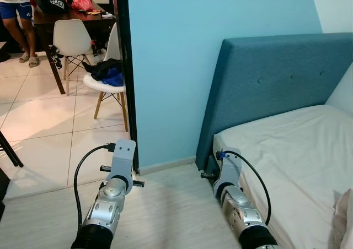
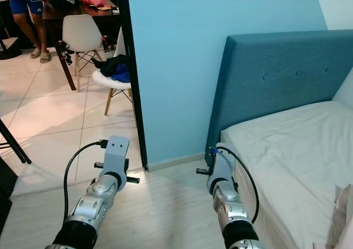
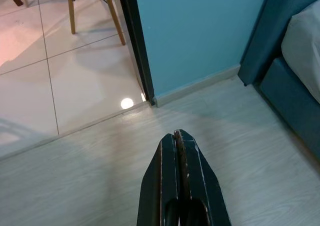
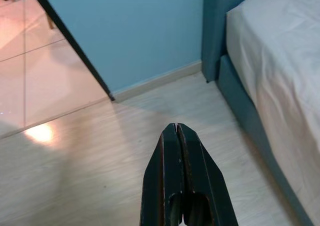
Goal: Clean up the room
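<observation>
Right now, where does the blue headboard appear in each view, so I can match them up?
Left eye view: the blue headboard stands right of centre, against the wall.
Right eye view: same place, right of centre.
Left wrist view: a dark strip beside the white mattress.
Right wrist view: a narrow upright strip between wall and mattress.
Shared landmark: the black door frame.

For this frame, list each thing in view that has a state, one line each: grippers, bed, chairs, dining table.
left gripper: shut, holding nothing, over the wood floor near the doorway.
right gripper: shut, holding nothing, over the floor beside the bed.
bed: white sheet on, slightly wrinkled.
nearer white chair: upright, dark and blue clothes heaped on its seat.
farther white chair: upright, at the table.
dining table: cluttered with bags.
</observation>
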Tool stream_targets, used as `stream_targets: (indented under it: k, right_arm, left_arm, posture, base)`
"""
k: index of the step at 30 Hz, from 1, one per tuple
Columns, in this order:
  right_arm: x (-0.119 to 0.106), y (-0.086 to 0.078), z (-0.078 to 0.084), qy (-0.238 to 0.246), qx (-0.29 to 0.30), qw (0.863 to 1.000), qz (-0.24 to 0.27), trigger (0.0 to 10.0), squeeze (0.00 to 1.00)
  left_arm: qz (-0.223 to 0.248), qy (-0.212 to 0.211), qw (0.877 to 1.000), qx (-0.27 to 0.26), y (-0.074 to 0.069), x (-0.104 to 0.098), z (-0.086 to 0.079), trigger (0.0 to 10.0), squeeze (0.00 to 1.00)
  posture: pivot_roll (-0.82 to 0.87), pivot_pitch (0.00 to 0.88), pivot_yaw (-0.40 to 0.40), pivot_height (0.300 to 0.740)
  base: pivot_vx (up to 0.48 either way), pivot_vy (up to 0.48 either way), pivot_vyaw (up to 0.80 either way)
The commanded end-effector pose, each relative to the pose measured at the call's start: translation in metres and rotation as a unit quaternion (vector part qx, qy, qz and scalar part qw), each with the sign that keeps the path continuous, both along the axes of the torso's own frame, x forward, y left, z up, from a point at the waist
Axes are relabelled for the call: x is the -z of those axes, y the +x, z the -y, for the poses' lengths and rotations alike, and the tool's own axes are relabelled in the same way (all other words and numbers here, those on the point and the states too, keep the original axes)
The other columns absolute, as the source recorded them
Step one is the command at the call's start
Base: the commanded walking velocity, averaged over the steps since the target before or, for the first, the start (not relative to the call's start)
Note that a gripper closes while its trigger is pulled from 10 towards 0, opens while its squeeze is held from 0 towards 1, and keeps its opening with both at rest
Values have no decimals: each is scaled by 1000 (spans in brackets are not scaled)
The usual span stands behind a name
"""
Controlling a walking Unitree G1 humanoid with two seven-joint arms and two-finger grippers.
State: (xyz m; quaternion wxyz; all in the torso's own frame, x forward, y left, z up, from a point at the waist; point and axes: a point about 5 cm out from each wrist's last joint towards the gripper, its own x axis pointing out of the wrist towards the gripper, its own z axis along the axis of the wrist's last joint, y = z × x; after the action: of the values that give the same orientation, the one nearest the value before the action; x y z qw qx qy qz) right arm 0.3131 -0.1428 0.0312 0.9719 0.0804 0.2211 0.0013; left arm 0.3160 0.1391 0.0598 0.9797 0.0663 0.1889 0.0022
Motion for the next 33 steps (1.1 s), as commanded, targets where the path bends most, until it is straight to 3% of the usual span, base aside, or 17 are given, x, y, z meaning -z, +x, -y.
stream_targets:
  k: [1,12,15,23,33]
  right_arm:
    - [1,-2,-1,9,-1,1000,-2,10000,0]
    - [-4,0,-6,-41,-26,999,22,10000,0]
    - [-3,-2,0,-55,-9,998,28,10000,0]
    - [2,-10,5,-13,10,999,27,10000,0]
    - [3,-10,8,-29,12,999,19,10000,0]
  left_arm:
    - [-6,-7,1000,2,-1,4,3,10000,0]
    - [-8,-29,1000,-4,-4,5,2,10000,0]
    - [18,-33,999,-15,-5,0,-6,10000,0]
    - [28,-63,997,-24,-9,1,-16,10000,0]
    - [25,-49,998,-19,-9,3,-12,10000,0]
  posture:
    - [55,0,-59,740]
    - [45,0,-63,740]
    - [46,0,-66,740]
    - [43,0,-67,740]
    - [38,0,-64,740]
  base:
    - [0,0,0]
    - [0,0,0]
    - [0,0,0]
    - [0,0,0]
    - [0,0,0]
